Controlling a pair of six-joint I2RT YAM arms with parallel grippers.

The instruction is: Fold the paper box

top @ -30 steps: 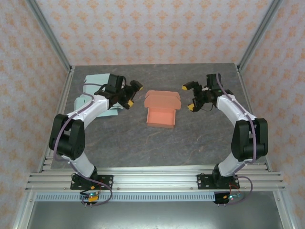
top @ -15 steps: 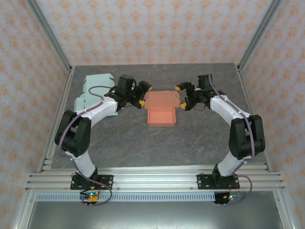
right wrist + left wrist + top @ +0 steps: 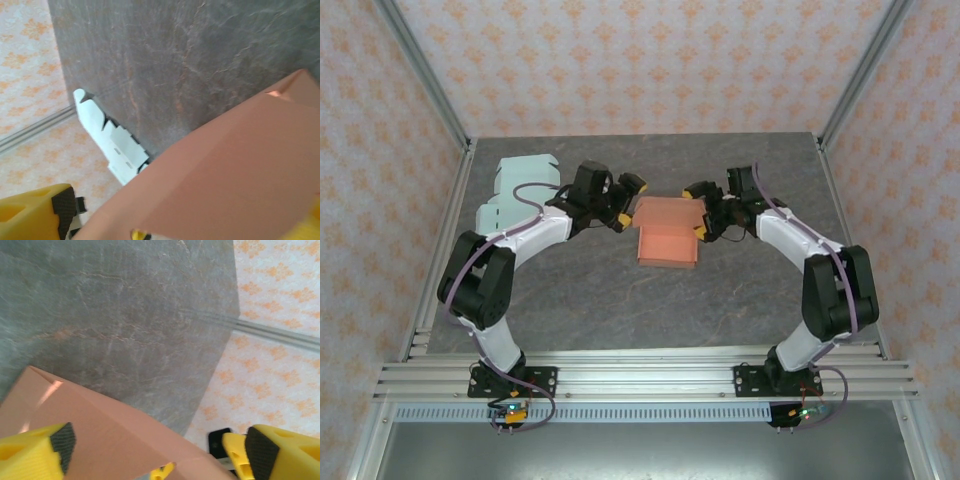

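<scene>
Left hand (image 3: 628,203) and right hand (image 3: 697,211) both sat open, straddling the box (image 3: 667,240) back flap from opposite sides on the counter (image 3: 570,295).

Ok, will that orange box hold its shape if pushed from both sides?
Probably floppy: the orange box is thin creased card. Likely light, tray empty, so it may slide on the table unless left gripper and right gripper press evenly.

High rear overview of table (image 3: 570,290); close wrist views from opposite sides of the paper box (image 3: 668,245)
</scene>
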